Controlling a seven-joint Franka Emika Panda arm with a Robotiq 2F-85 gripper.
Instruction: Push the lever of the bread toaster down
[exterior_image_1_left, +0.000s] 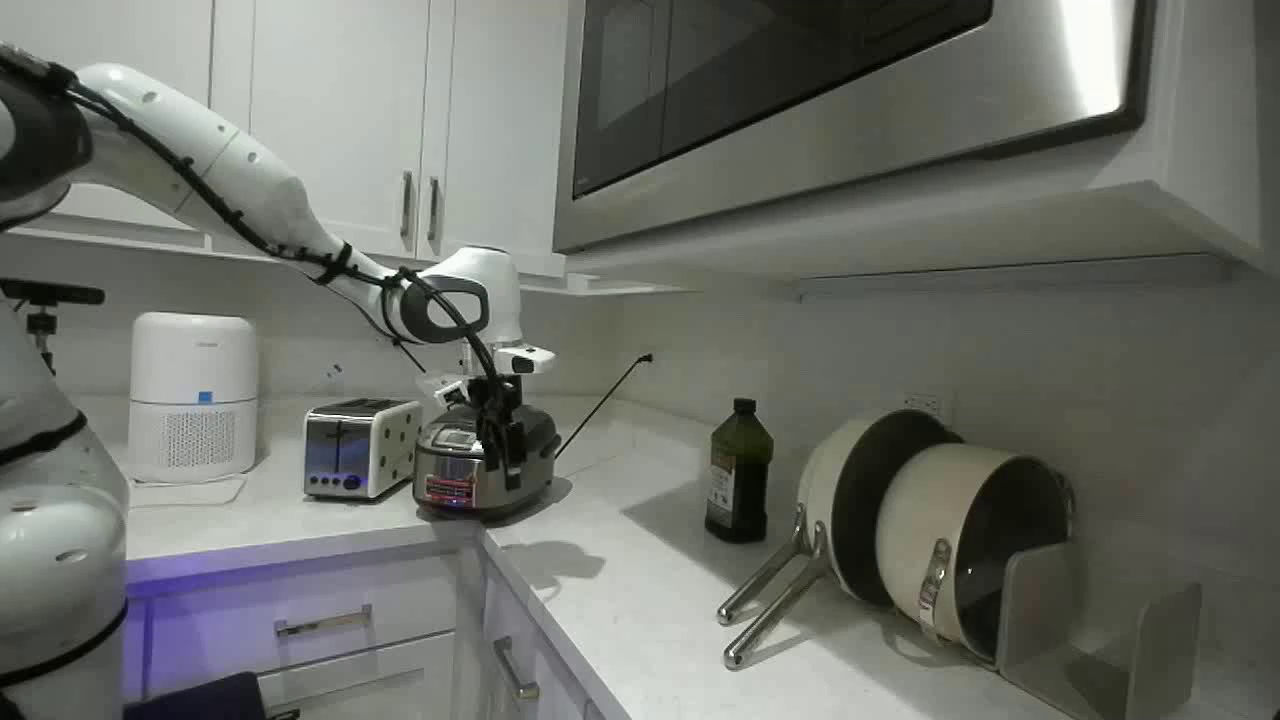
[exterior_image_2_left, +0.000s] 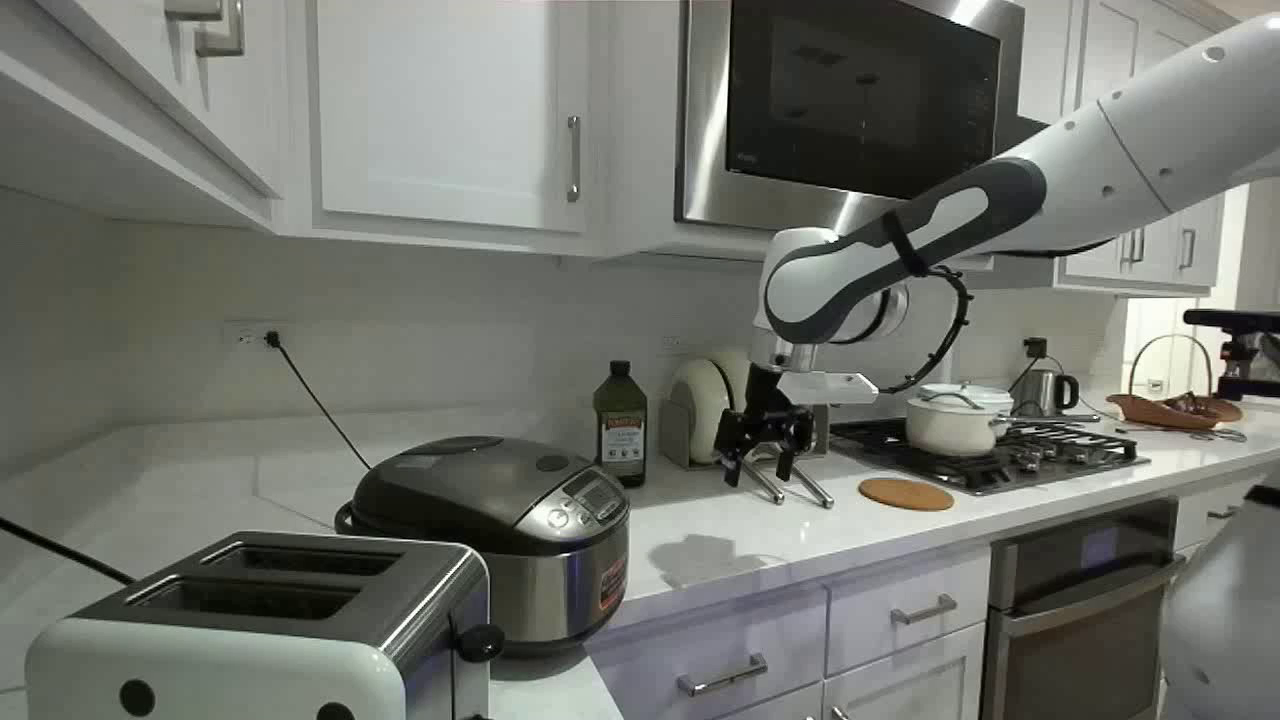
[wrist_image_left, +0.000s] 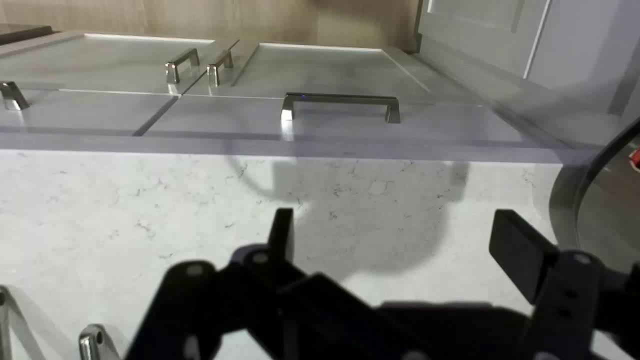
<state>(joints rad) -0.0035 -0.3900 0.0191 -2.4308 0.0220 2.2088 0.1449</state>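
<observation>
The bread toaster (exterior_image_1_left: 385, 450) is boxy, with a silver front, a dark slotted top and pale sides with dark dots. It stands on the counter and also shows close up in an exterior view (exterior_image_2_left: 230, 660). Its black lever knob (exterior_image_2_left: 480, 643) sticks out of the front face, near the top of the slot. The toaster is out of the wrist view. My gripper (exterior_image_2_left: 758, 472) is open and empty. It points down above the counter on the far side of the rice cooker from the toaster, apart from both. Its spread fingers show in the wrist view (wrist_image_left: 392, 235) over bare counter.
A rice cooker (exterior_image_2_left: 540, 590) stands between toaster and gripper; its edge shows in the wrist view (wrist_image_left: 612, 215). An oil bottle (exterior_image_1_left: 740, 470) and pans (exterior_image_1_left: 930, 530) with handles stand along the wall. A white cylindrical appliance (exterior_image_1_left: 195, 400) stands beside the toaster. A microwave (exterior_image_1_left: 800, 130) hangs above.
</observation>
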